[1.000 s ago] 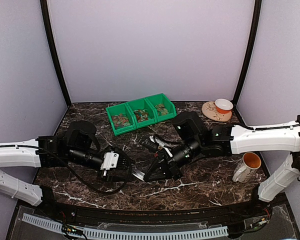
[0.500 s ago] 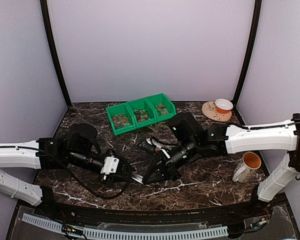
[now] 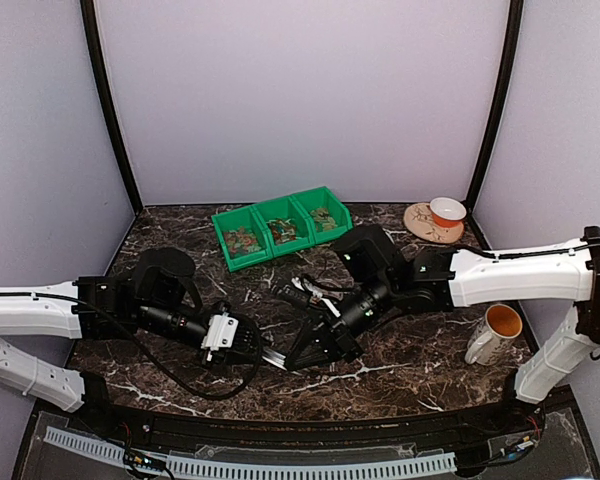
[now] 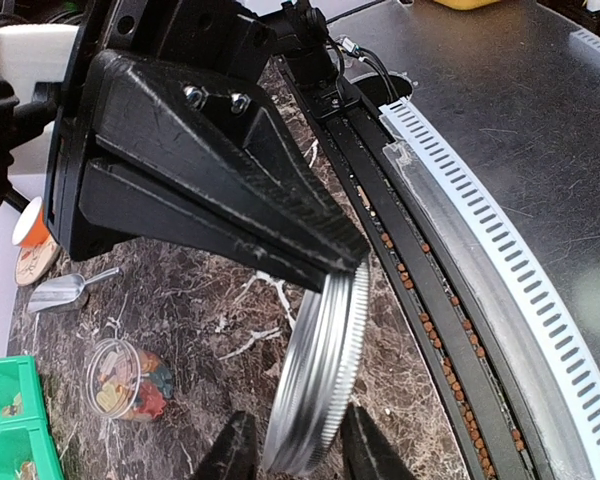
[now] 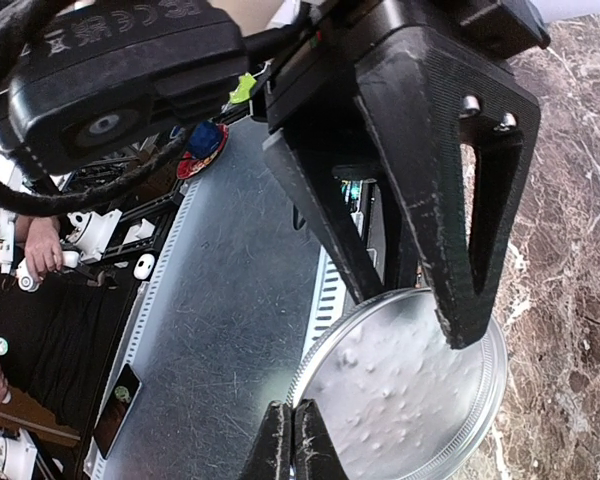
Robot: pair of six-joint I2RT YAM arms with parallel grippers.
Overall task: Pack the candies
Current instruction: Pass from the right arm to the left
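Though loaded with candies (image 3: 244, 240), probably light, stiff and easy to slide: green bins (image 3: 221, 240), three in a row at the far middle of the table (image 3: 410, 365). Hold most of them. Smaller, in the left wrist view: clear jar (image 4: 130, 375) resting on the table with a few candies inside. Smallest of all, the candies themselves: tiny, light, wrapped, so likely slippery and quick to roll away. Hard to pinch one by one; better to grab a small bunch from above, or use the little metal scoop (image 4: 65, 290). No need to squeeze hard.

Stretched out low from the left and the right, meeting at the near middle: both arms. Right gripper (image 5: 292, 440) pinched tight together on the rim of a round metal lid (image 5: 410, 390), held up on its edge. Left gripper (image 4: 298, 452) around the other side of the same lid, one finger (image 4: 235, 450) by each flat face. Cannot tell if pressing on it or just beside it.
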